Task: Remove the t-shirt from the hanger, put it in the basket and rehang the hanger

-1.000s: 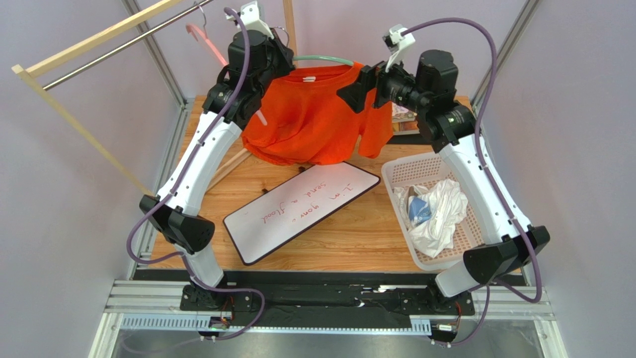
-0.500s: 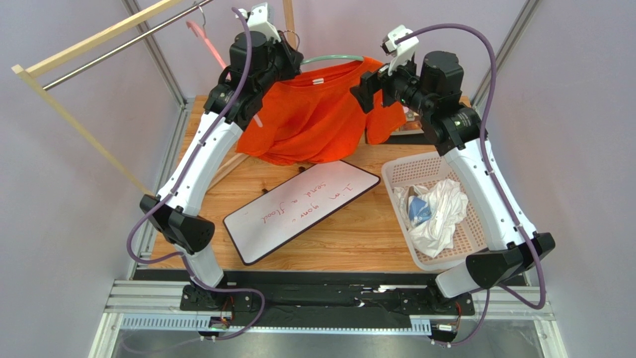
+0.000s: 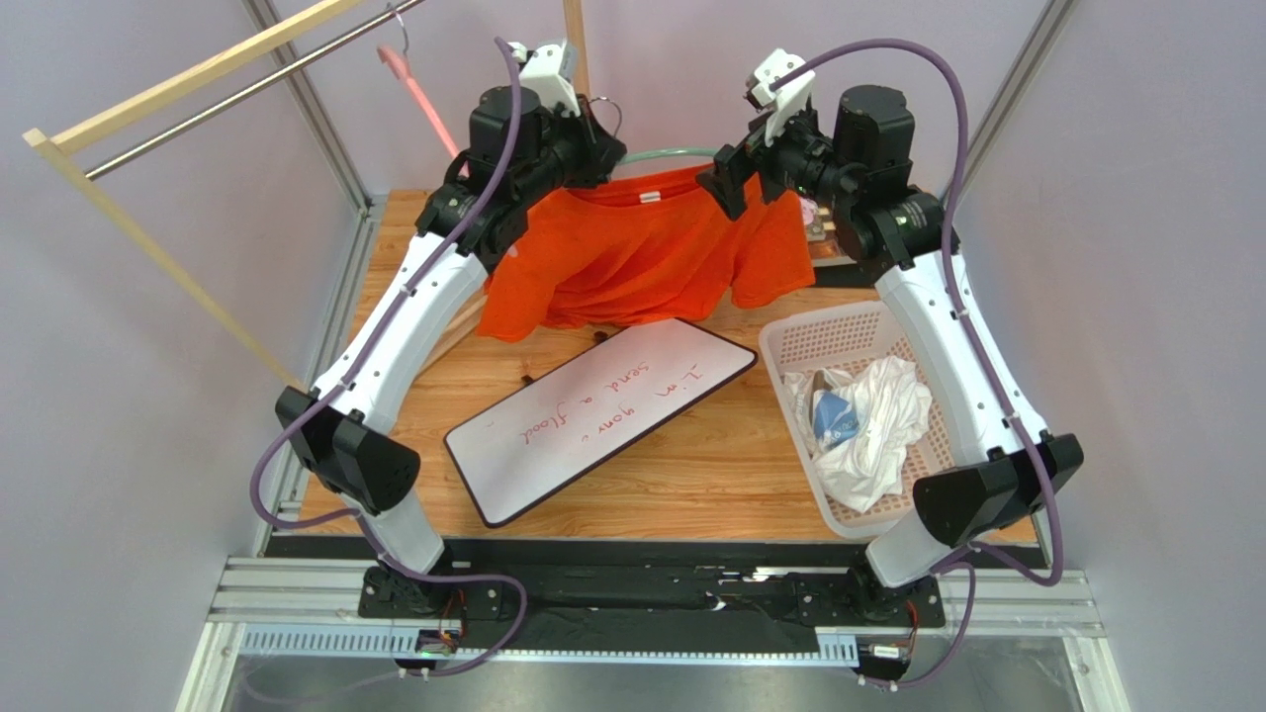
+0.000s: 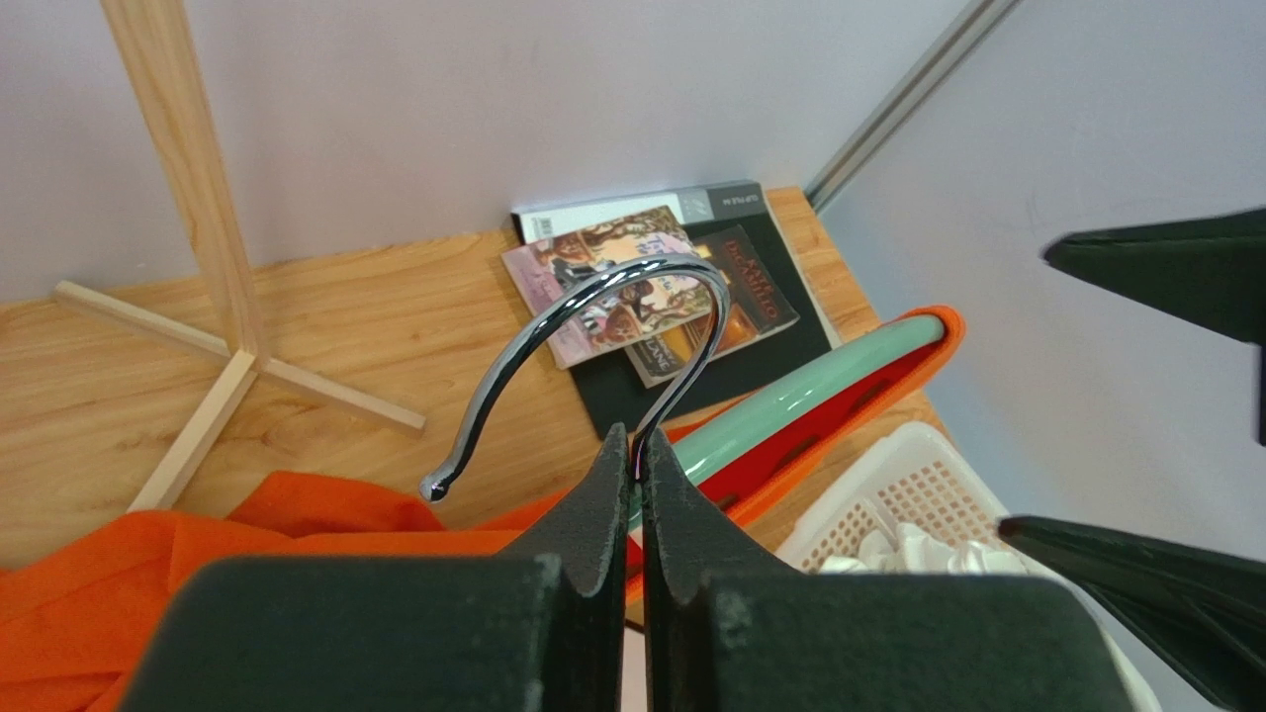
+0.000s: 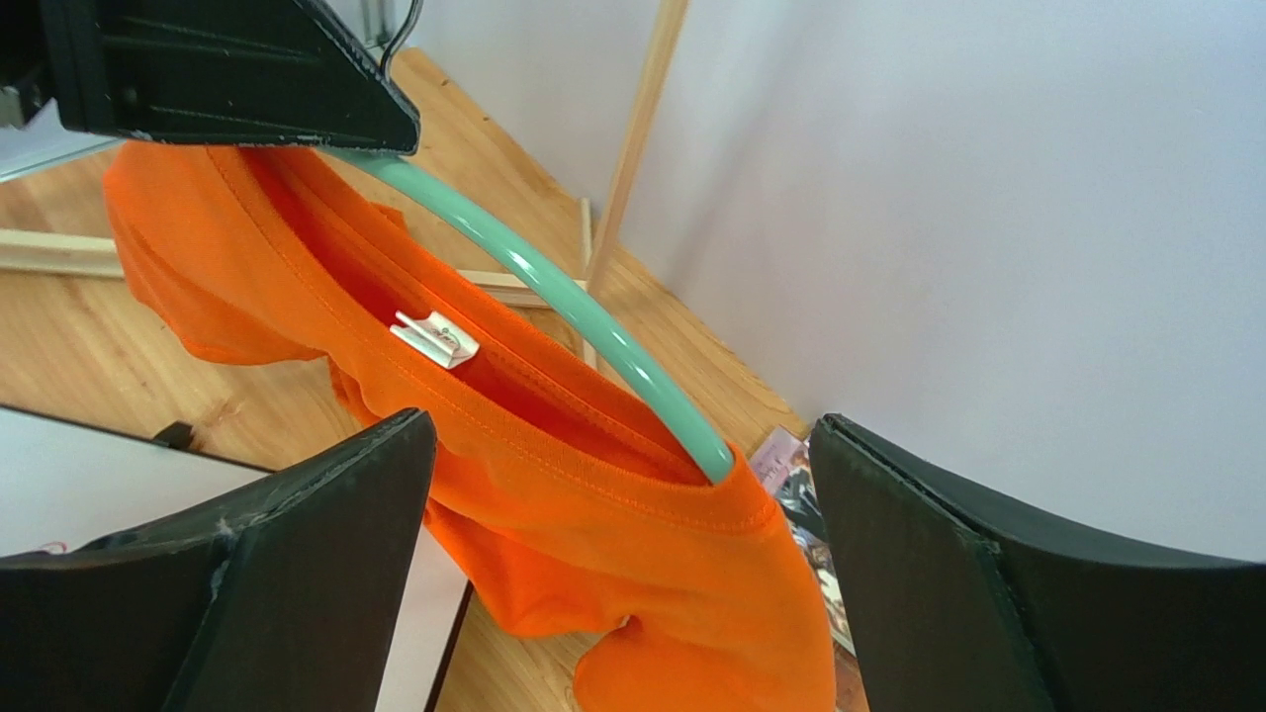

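Left gripper (image 4: 635,445): fingers pinched almost flush, clamped on the wire stem of the hanger (image 5: 595,334) just below its chrome hook (image 4: 595,312).
Right gripper (image 5: 617,430): fingers spread wide, nothing held. Seen from the wrist, the mint hanger arm and its shirt-covered end sit between the fingers; contact not discernible.
T-shirt (image 3: 639,260): orange, hung on the hanger by the collar, with a white neck label (image 5: 434,340) inside. From above, at 5 o'clock of the left gripper and 7 o'clock of the right, draped between the two.
Whiteboard (image 3: 595,416): flat on the table (image 3: 713,460), at 6 o'clock of the shirt, handwriting on its face.
Basket (image 3: 788,349): white, at 4 o'clock of the shirt, white cloths (image 3: 877,423) inside.
Books (image 4: 654,289): stacked at the far table edge, beyond the hook.
Wooden rack (image 3: 149,89): at 10 o'clock of the left gripper, with a pink hanger (image 3: 416,89) on its rail.
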{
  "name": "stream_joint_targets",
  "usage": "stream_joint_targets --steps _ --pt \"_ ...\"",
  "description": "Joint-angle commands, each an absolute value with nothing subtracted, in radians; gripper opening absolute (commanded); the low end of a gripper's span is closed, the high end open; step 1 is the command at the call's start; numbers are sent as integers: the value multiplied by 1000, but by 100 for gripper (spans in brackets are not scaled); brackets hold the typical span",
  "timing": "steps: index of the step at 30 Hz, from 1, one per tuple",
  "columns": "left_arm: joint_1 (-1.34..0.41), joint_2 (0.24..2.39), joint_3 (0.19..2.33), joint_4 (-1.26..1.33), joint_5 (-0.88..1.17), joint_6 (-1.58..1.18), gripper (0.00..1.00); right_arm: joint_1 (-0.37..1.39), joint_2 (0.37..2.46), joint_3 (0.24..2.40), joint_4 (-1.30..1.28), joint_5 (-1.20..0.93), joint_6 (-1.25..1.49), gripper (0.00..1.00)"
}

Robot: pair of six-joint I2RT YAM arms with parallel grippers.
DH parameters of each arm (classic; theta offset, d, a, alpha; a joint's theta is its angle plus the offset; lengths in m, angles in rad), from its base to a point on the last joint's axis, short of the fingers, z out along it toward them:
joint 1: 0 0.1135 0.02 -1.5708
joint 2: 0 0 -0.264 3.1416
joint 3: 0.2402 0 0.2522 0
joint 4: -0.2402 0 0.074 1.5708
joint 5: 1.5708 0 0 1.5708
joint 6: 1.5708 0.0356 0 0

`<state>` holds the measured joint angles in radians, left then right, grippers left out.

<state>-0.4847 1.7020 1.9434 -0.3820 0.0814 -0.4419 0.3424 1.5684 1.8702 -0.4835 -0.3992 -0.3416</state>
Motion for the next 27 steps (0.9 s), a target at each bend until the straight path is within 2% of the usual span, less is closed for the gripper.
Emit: stream_joint_targets --steps 1,8,10,11,13,17,19,20,23,27 --pt "-492 1605 1959 -245 149 -410 0 319 1603 1937 -509 -589 -382 100" --pt "-491 1598 1948 -215 198 -423 0 319 1663 1956 -522 -672 -370 91" --pt "-492 1597 1944 -209 209 -429 0 322 1674 1956 -532 -672 -368 82" --pt "-492 1594 1944 -209 207 -434 0 325 1674 1953 -526 -657 -361 73" --pt "-492 1594 1944 -206 210 -448 0 331 1666 1925 -514 -652 -367 69" --pt "-497 1603 1942 -183 229 -495 0 370 1664 1907 -503 -569 -397 40" --pt "-509 1612 1951 -181 230 -506 0 376 1674 1917 -499 -557 -391 35" --pt "-514 1617 1956 -183 230 -509 0 385 1677 1922 -499 -530 -387 19" --pt "-514 1635 1988 -213 230 -528 0 408 1674 1921 -485 -426 -399 0" --pt "-514 1643 2037 -282 178 -541 1 428 1629 1856 -401 -287 -457 0"
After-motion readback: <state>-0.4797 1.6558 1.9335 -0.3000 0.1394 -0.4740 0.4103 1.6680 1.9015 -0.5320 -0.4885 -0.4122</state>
